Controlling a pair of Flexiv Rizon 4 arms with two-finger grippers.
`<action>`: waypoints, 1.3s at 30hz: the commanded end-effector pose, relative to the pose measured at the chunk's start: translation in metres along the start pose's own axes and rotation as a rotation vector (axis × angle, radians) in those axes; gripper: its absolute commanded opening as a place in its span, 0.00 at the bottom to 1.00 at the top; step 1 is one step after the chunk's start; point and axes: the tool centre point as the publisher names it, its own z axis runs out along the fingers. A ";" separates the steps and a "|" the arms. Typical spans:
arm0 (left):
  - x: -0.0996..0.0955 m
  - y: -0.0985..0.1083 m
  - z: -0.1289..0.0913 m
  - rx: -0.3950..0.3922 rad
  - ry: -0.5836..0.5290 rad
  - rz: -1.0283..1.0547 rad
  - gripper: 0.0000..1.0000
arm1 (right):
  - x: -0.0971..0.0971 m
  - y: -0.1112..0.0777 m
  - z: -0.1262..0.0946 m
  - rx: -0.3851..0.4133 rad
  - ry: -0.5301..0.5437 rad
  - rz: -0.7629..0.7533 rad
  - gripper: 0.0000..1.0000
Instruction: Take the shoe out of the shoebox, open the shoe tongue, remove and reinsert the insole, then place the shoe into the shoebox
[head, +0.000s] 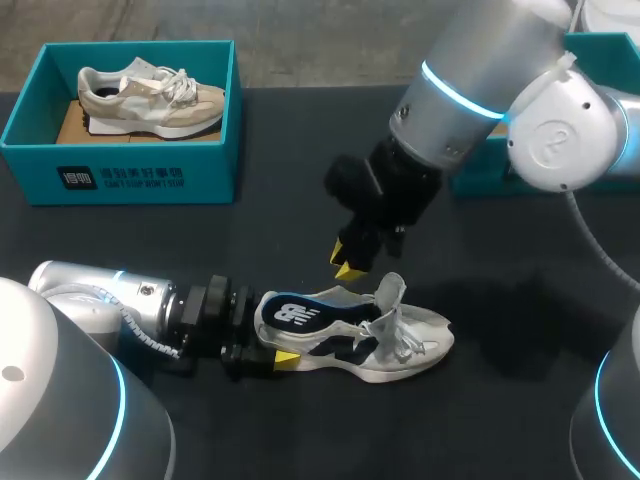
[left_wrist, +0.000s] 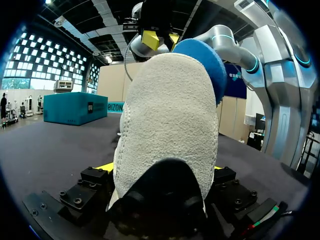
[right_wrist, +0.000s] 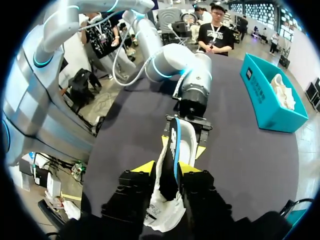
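Observation:
A white and navy shoe stands on its sole on the black table in the head view. Its navy insole with a white logo sticks partly out at the heel end. My left gripper lies low on the table, its wide-set fingers pressing both sides of the heel. The blue insole rises behind the heel in the left wrist view. My right gripper hangs just above the shoe's collar, fingers slightly apart and holding nothing. Below my right gripper, the insole and shoe run between its tips.
A teal shoebox stands at the back left with a beige shoe inside. A second teal box sits at the back right, mostly behind my right arm. Bare table lies in front of the shoe.

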 end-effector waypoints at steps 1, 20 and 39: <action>-0.002 0.002 0.001 -0.001 0.000 0.000 0.00 | -0.009 0.006 0.013 0.005 0.024 -0.008 0.34; -0.002 0.002 0.001 -0.001 0.000 0.000 0.00 | -0.009 0.007 0.053 -0.022 0.023 0.039 0.36; -0.002 0.002 0.001 -0.001 0.000 0.000 0.00 | -0.023 -0.009 0.086 -0.041 0.022 0.120 0.43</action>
